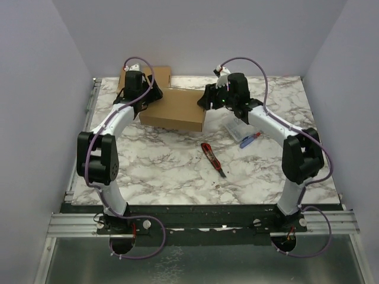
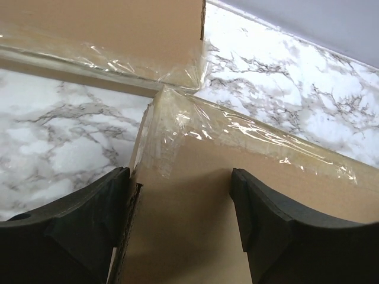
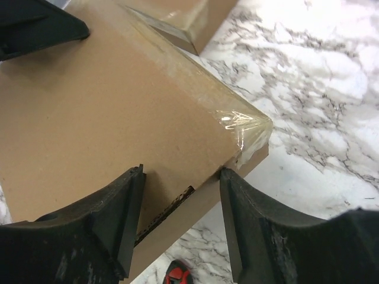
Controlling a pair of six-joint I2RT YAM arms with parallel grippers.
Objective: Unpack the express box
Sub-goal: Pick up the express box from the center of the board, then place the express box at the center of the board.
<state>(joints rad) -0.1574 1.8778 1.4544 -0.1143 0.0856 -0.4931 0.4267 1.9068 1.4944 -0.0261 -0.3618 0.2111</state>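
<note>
Left gripper [image 2: 177, 201] and right gripper [image 3: 182, 195] stood parted astride opposite ends of the box [image 1: 174, 109], apparently unclamped; even, square closure was advisable.

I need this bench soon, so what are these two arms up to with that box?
Both arms are at the taped cardboard box on the far part of the table. The left gripper straddles one corner and the right gripper another, both with fingers apart, not clamped. The clear tape looks intact, so nothing is unpacked yet. A red utility knife lies untouched in front of the box, and a second cardboard box sits behind it.
</note>
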